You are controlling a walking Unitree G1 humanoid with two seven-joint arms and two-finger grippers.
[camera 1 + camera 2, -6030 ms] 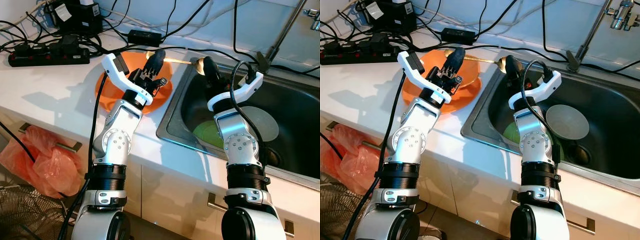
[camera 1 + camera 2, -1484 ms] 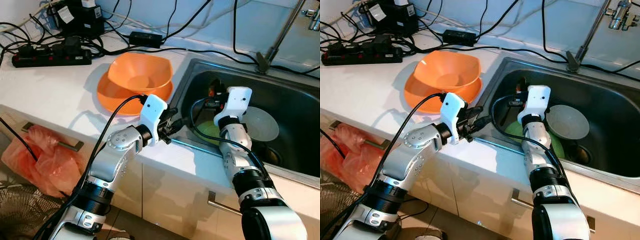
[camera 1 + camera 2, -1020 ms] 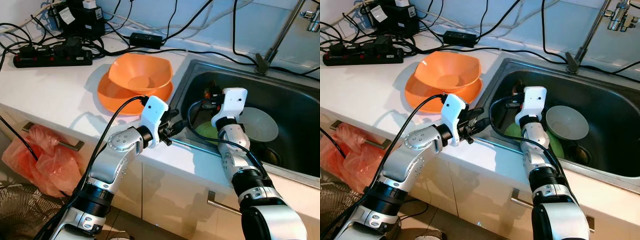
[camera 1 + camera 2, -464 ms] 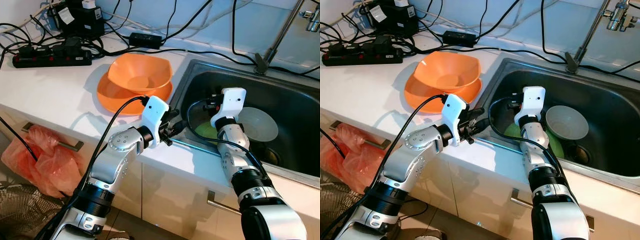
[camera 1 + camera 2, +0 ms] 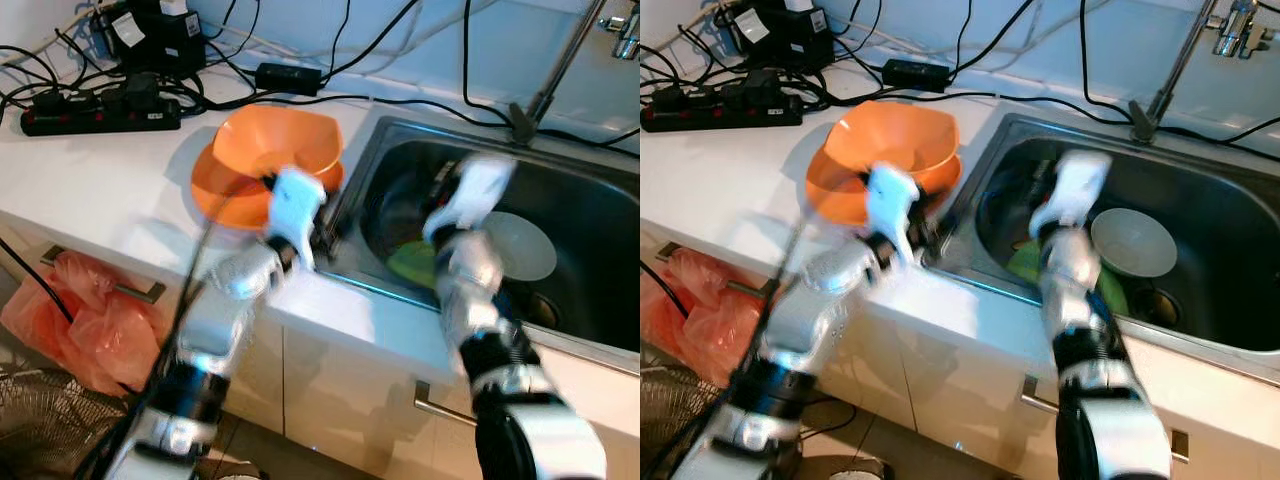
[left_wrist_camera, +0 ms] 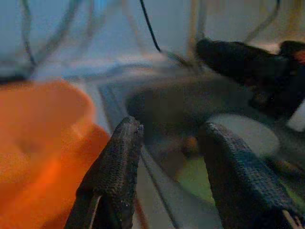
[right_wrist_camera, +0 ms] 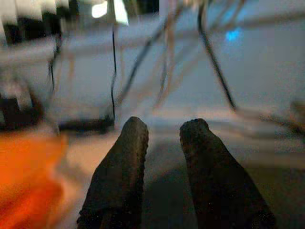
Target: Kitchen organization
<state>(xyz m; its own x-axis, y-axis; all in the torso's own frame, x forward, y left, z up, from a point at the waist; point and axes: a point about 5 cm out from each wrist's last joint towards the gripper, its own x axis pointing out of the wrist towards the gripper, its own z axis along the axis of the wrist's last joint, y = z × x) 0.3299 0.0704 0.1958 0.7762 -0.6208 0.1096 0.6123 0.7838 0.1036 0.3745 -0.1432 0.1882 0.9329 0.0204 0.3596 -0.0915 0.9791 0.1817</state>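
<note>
An orange bowl (image 5: 285, 140) sits in an orange plate (image 5: 212, 190) on the white counter, left of the steel sink (image 5: 600, 260). A green plate (image 5: 412, 262) and a grey bowl (image 5: 522, 246) lie in the sink. Both arms are motion-blurred. My left gripper (image 6: 167, 176) is open and empty; it hangs at the sink's left rim (image 5: 345, 215), beside the orange plate. My right gripper (image 7: 164, 157) hovers over the sink's left part, above the green plate, with its fingers a little apart and nothing between them.
A black power strip (image 5: 100, 110) and tangled cables lie along the back of the counter. The tap's stem (image 5: 555, 65) rises behind the sink. An orange plastic bag (image 5: 85, 315) hangs on a drawer handle below the counter's front edge.
Both arms are moving and now blur. The left gripper has moved down to the sink's left rim. The right gripper has come down a little over the sink.
</note>
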